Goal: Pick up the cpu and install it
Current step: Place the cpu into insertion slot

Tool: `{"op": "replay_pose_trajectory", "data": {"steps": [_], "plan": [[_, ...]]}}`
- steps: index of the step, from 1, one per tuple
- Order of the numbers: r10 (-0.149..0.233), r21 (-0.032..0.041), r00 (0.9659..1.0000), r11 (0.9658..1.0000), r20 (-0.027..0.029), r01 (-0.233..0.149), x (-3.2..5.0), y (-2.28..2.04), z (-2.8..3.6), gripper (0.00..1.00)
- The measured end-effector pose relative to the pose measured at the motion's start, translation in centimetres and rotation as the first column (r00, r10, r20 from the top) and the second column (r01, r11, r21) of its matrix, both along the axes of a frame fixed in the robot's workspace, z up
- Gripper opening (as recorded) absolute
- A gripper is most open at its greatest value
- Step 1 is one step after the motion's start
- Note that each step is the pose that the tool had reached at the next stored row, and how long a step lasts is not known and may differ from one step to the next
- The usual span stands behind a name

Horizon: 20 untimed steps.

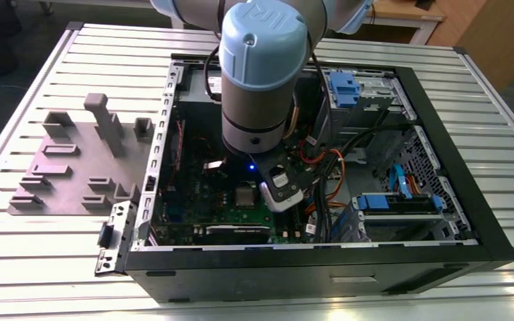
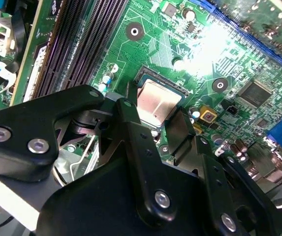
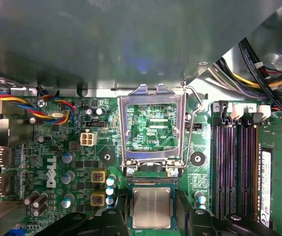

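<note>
Reaching down into the open computer case (image 1: 471, 221) on the slatted table (image 1: 51, 267), the arm held its gripper (image 2: 155, 105) over the green motherboard (image 3: 81, 162). The cpu (image 3: 151, 206) lay flat in its socket, silvery top up, beside the hinged edge of the metal retention frame (image 3: 153, 93), which stood flipped open. The fingers (image 2: 131, 113) were closed on either side of the cpu, close to the socket's rim. A grey fixture (image 1: 78, 160) sat on the table beside the case's wall on the exterior view's left.
</note>
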<state>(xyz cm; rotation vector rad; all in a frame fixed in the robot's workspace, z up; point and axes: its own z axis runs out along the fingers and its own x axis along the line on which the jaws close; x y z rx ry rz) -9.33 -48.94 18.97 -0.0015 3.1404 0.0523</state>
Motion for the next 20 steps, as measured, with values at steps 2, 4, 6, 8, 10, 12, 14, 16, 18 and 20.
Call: {"op": "replay_pose_trajectory", "data": {"steps": [2,4,6,8,10,12,14,16,18,20], "plan": [[0.0,0.0002,1.0,1.0,0.0001,0.0,0.0,0.0,-0.01,0.47],[0.0,0.0005,1.0,1.0,0.0002,0.0,0.0,0.01,0.01,0.47],[0.0,0.0007,1.0,1.0,0.0004,0.0,0.0,0.01,0.02,0.47],[0.0,0.0002,1.0,1.0,0.0002,0.0,0.0,0.0,0.05,0.47],[0.0,-0.0006,1.0,1.0,0.0001,0.0,0.0,0.0,0.05,0.47],[-0.001,-0.0012,1.0,1.0,0.0001,0.001,0.01,0.0,0.05,0.47],[-0.001,-0.0014,1.0,1.0,0.0,0.001,0.0,0.0,0.03,0.47],[-0.001,-0.0014,1.0,1.0,0.0,0.001,0.0,0.0,-0.01,0.47],[-0.002,-0.0014,1.0,1.0,0.0,0.002,0.01,0.01,-0.08,0.47],[-0.003,-0.0014,1.0,1.0,0.0,0.003,0.01,0.01,-0.12,0.47]]}}
